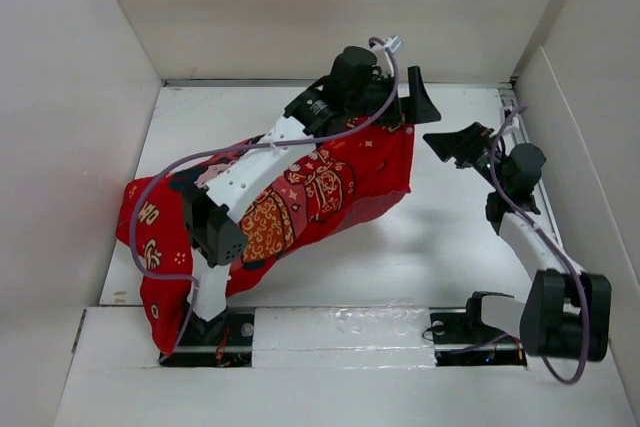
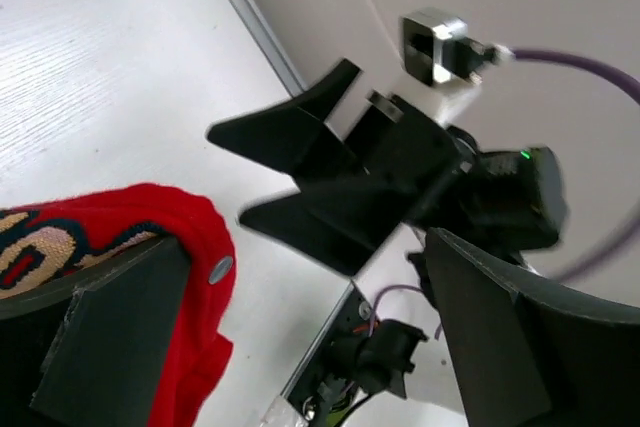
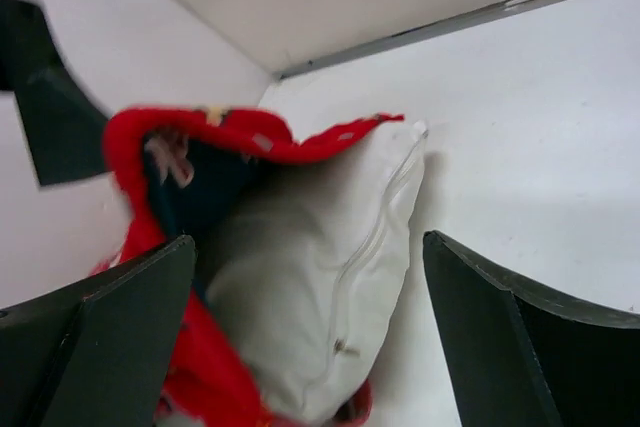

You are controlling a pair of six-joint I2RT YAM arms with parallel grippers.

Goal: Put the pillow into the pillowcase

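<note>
White walls point(image 1: 300, 7) box in a white table point(image 1: 440, 247). The red pillowcase point(image 1: 300, 197) lies slantwise across it, from the near left corner up toward the far middle, and your left arm point(image 1: 250, 172) is stretched over its length. At the far end, your left gripper point(image 1: 412, 105) has its fingers spread wide. The edge of the case mouth is draped over one finger point(image 2: 110, 327) and the other is bare, so nothing is pinched. The pillow point(image 3: 310, 277) sits inside the case, its white end with a zip seam showing in the mouth. Your right gripper point(image 1: 450, 142) hovers just right of that mouth, facing it. Its fingers are wide apart, clear of the cloth and holding nothing.
</note>
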